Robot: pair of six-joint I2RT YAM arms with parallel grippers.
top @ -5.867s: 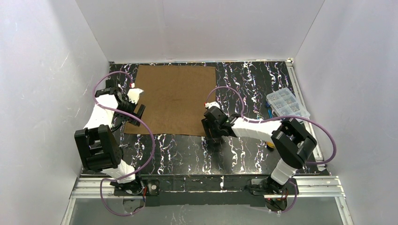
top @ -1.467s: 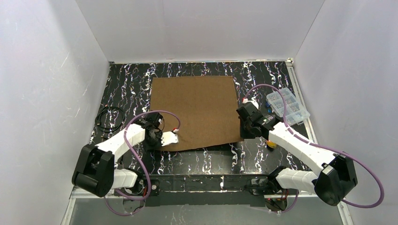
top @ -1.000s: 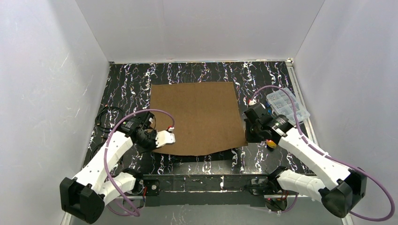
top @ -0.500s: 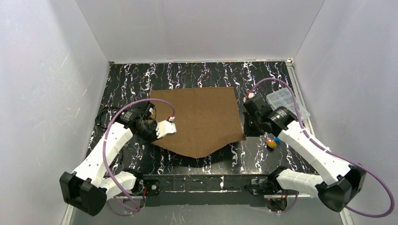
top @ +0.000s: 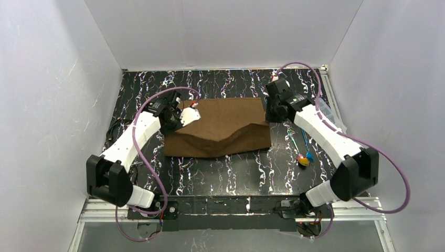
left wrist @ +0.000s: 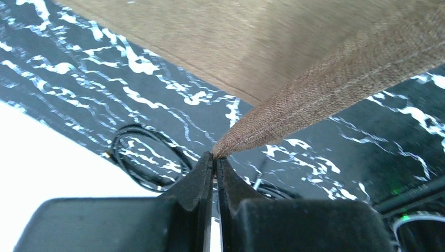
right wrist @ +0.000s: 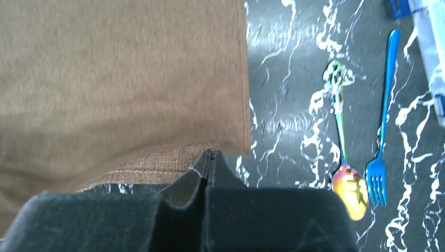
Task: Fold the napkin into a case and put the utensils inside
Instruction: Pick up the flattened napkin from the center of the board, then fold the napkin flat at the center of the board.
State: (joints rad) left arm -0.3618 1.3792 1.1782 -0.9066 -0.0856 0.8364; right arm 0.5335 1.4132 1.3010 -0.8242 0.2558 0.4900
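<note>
Moved: both near corners of the napkin (top: 225, 135) have been carried toward the far edge, leaving the sheet half-folded.
Left gripper (top: 189, 116): pinched tight on the left corner.
Napkin: mid-table, long axis left to right, sagging between the grips.
Right gripper (top: 271, 109): clamped on the right corner.
Utensils (top: 304, 151): right of the napkin, on the near side, closest to the right arm.
Hidden: whether the corners line up with the far edge cannot be told under the flap.

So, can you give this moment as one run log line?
left hand: shut on napkin corner | right hand: shut on other corner | napkin: half folded, sagging | utensils: lying beside napkin
</note>
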